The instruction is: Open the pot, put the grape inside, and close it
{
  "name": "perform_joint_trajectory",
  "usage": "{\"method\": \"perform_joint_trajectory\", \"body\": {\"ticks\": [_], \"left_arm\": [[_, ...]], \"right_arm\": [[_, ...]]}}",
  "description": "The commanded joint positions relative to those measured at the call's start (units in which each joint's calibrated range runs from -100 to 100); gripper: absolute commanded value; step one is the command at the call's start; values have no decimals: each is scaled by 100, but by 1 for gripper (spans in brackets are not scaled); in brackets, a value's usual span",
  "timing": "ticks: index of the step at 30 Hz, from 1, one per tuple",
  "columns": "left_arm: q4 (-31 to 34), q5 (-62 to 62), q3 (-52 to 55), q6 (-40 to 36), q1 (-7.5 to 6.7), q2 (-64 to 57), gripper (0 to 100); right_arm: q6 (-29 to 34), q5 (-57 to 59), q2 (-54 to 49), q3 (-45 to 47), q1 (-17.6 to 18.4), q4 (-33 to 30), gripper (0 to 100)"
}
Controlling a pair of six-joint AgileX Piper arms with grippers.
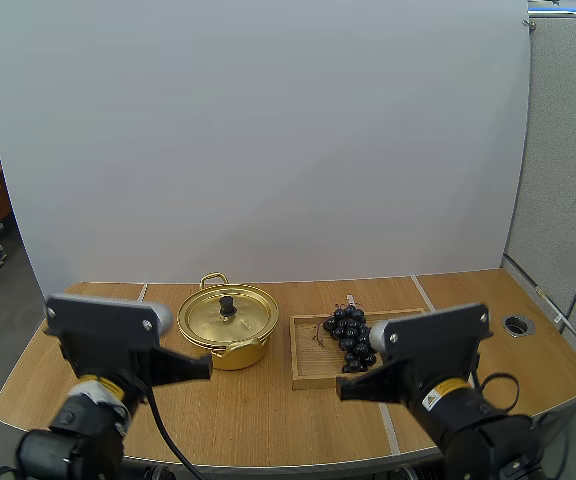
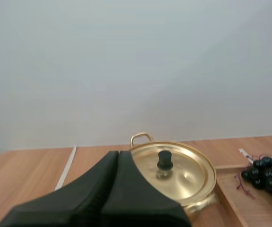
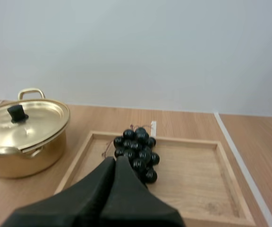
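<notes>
Hovering clenched and empty, the left gripper (image 1: 204,367) points at the lidded pot (image 1: 234,354), nearer its knob (image 1: 227,305) than the equally clenched right gripper (image 1: 344,392)

No readable text or signs.

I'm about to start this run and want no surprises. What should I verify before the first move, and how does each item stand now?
1. Lid seated on pot, knob free: ok.
2. Left hand shut, empty, short of the pot: ok, but it must open before taking the knob.
3. Right hand shut, empty, short of the tray: ok.
4. Grapes lying on the tray, nothing over them: ok.
5. Room inside the pot: cannot tell, the lid covers it.
</notes>
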Motion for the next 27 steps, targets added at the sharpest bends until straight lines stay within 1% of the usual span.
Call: {"method": "perform_joint_trajectory", "body": {"ticks": [1,6,11,15,18,20,23,27], "left_arm": [[-38,318,-624,6,-18,-22,0],[-38,1669,-1637,-31,-18,-22,0],[-33,2340,-2591,-31,-18,-22,0],[-33,2882,-3153,-31,-18,-22,0],[-33,3592,-3461,-31,-18,-22,0],[-33,3764,-3552,-31,-18,-22,0],[-33,3747,-3606,77,-18,-22,0],[-33,3724,-3622,358,-18,212,0]], "right_arm": [[-34,642,-30,-819,-19,19,0],[-34,1987,-30,-2055,-19,19,0],[-24,3656,-30,-3281,-19,154,0],[-24,4483,-30,-4030,-19,235,0],[-24,5086,-30,-4475,-19,235,0],[-24,5349,-30,-4656,-19,235,0],[121,5750,-30,-4870,-19,197,0],[399,5886,466,-4917,-19,-2,0]]}}
